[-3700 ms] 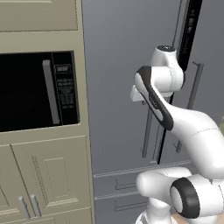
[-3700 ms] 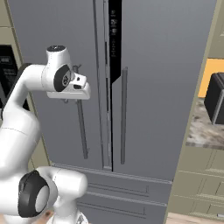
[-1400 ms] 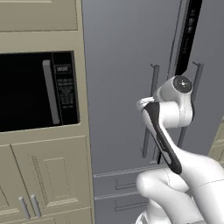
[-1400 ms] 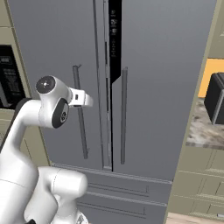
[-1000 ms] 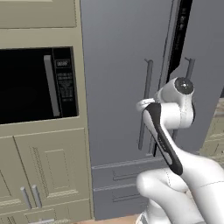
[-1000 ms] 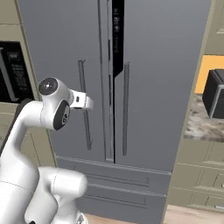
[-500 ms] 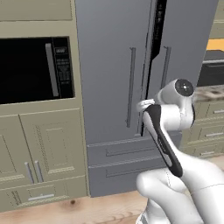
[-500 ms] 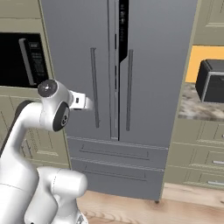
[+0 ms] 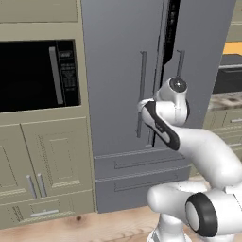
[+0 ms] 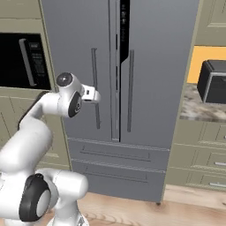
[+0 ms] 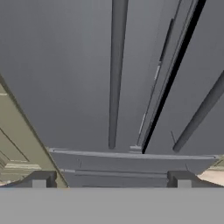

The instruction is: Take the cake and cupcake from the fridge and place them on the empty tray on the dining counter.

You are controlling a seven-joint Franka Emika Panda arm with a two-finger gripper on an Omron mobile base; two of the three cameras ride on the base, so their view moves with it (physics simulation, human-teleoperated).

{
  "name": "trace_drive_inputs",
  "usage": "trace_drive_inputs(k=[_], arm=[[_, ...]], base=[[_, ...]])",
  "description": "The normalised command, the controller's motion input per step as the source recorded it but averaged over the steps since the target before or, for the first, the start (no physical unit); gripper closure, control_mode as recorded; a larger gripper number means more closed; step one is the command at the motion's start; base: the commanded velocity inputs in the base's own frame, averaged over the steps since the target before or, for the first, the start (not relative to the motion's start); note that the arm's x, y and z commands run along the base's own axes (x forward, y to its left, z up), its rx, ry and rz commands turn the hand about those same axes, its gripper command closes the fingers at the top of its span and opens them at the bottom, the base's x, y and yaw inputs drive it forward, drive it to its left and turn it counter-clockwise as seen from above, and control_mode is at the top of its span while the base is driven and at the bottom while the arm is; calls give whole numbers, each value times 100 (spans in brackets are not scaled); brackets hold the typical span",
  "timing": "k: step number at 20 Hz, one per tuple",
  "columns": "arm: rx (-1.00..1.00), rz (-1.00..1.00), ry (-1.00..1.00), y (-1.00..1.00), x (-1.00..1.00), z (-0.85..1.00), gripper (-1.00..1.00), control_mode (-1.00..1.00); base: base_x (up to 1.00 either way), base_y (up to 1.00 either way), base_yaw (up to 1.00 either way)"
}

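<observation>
Fridge (image 9: 118,85) doors are standing shut, and we are seeing both long bar handles upright either side of the centre seam, with two drawers (image 9: 137,175) closed below them. We are finding the cake, cupcake, tray and dining counter nowhere on display, so we cannot place them; whether the sweets are sitting behind the doors we cannot tell.

We are observing the arm folded up in front of the fridge, its hand raised level with the lower half of the left handle (image 10: 95,88). In the right base view the gripper (image 10: 95,95) is pointing toward that door, just beside the handle and not touching it. In the hand view the fingertips (image 11: 41,180) are standing wide apart at the bottom, with nothing between them: the gripper is released and holding nothing. That view is looking along the left door, the handle (image 11: 116,74) running up the middle, the dark seam to its right.

We are noting a black microwave (image 9: 35,75) built into beige cabinets (image 9: 42,165) left of the fridge. Right of it, a dark appliance (image 10: 214,81) is resting on a speckled worktop (image 10: 198,110) before an orange wall. Floor is pale wood (image 10: 176,207).
</observation>
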Motion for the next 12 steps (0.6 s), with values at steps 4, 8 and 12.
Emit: trace_drive_inputs(k=[4,8,12], arm=[[-6,0,-7,15,89,-15,-100,-100],[-2,0,-6,8,82,-21,-100,-100],[0,1,-1,0,52,-15,-100,-100]], base=[[0,0,0],[0,0,0],[0,0,0]])
